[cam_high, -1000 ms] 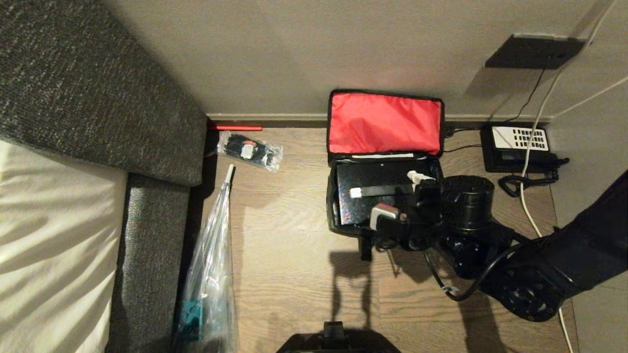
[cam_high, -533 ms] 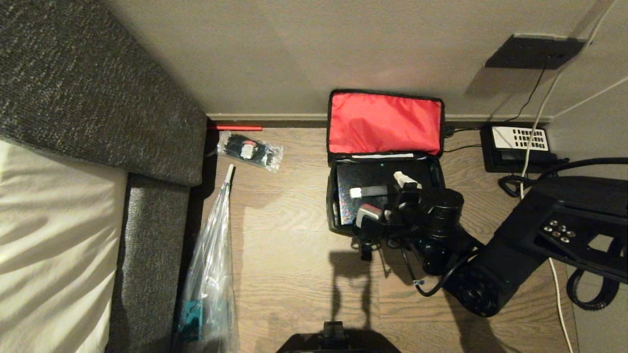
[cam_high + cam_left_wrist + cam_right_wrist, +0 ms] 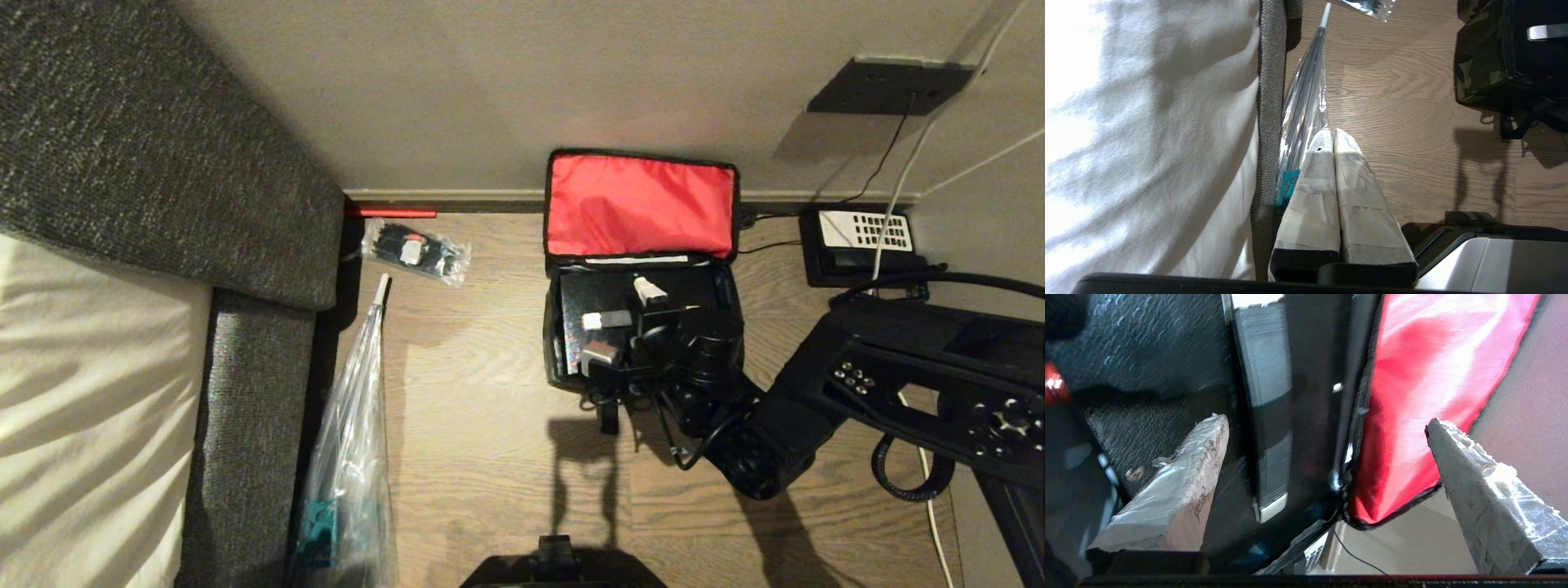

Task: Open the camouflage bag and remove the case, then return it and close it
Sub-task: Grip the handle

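The camouflage bag [image 3: 553, 343] stands open on the wood floor against the wall, its red-lined lid [image 3: 641, 204] leaning back. The black case [image 3: 600, 292] lies inside, with its bar handle [image 3: 608, 318] on top. My right gripper [image 3: 624, 321] hovers open over the case, one finger on each side of the handle. In the right wrist view the handle [image 3: 1267, 408] runs between the taped fingers [image 3: 1180, 498], and the red lining [image 3: 1425, 375] lies behind the right gripper [image 3: 1327, 420]. My left gripper [image 3: 1331, 132] hangs shut and empty, high beside the sofa, with the bag's camouflage side [image 3: 1478, 65] off to one side.
A grey sofa [image 3: 163, 163] with a pale cushion fills the left. A plastic-wrapped umbrella [image 3: 351, 441] and a small clear packet [image 3: 416, 249] lie on the floor beside it. A black telephone [image 3: 861, 241], cables and a wall socket [image 3: 890, 86] are right of the bag.
My right gripper has slid left over the case, further along the handle, staying open. The right arm has reached further into view. The bag and case have not moved.
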Robot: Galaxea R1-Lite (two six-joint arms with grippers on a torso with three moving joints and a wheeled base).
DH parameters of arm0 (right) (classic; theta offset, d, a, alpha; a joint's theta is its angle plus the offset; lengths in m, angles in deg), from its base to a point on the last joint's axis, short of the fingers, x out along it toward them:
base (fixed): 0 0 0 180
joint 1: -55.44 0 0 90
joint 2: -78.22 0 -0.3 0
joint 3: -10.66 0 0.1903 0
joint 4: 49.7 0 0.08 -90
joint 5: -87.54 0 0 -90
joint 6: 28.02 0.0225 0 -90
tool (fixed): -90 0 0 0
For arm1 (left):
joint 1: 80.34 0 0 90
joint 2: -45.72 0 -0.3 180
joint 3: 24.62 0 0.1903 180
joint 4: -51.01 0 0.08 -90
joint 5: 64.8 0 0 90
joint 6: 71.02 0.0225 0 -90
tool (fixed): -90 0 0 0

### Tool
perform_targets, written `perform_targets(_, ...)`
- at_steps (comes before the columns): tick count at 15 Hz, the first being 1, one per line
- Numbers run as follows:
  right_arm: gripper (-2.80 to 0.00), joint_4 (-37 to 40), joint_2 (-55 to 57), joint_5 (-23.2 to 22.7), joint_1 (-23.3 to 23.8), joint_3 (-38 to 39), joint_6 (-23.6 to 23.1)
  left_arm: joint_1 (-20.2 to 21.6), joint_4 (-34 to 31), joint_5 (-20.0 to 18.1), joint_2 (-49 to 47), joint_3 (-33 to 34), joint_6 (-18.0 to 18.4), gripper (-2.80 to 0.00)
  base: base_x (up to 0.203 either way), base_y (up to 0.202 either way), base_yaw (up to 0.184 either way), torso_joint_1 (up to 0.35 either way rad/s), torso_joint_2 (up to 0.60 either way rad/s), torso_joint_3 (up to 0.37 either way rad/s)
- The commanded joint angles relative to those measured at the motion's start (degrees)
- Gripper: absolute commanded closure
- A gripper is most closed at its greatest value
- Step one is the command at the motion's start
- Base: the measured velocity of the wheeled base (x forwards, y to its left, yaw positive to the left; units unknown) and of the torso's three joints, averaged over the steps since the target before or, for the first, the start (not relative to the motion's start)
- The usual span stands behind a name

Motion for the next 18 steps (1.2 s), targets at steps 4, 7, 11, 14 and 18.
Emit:
perform_targets(4, -2.80, -0.76, 2.00, 0.67, 0.15, -2.52, -1.66, 0.04, -0.01, 0.00, 0.00, 0.00, -0.02, 0.00, 0.000, 0.000, 0.000, 0.000, 0.00, 0.000)
perform_targets(7, -2.80, -0.89, 2.79, 0.75, 0.36, -3.19, -1.56, 0.04, -0.01, 0.00, 0.01, 0.00, -0.02, 0.00, 0.000, 0.000, 0.000, 0.000, 0.00, 0.000)
perform_targets(11, -2.80, -1.29, 2.74, 2.15, 0.42, -3.07, -0.32, 0.04, -0.01, 0.00, 0.02, 0.00, -0.02, 0.00, 0.000, 0.000, 0.000, 0.000, 0.00, 0.000)
perform_targets(14, -2.80, -1.29, 3.07, 2.97, 0.51, -3.51, 0.12, 0.04, -0.01, 0.00, 0.00, 0.00, -0.02, 0.00, 0.000, 0.000, 0.000, 0.000, 0.00, 0.000)
perform_targets(18, -2.80, -1.46, 4.46, 3.08, 1.06, -6.92, 1.86, 0.04, -0.01, 0.00, 0.00, 0.00, -0.02, 0.00, 0.000, 0.000, 0.000, 0.000, 0.00, 0.000)
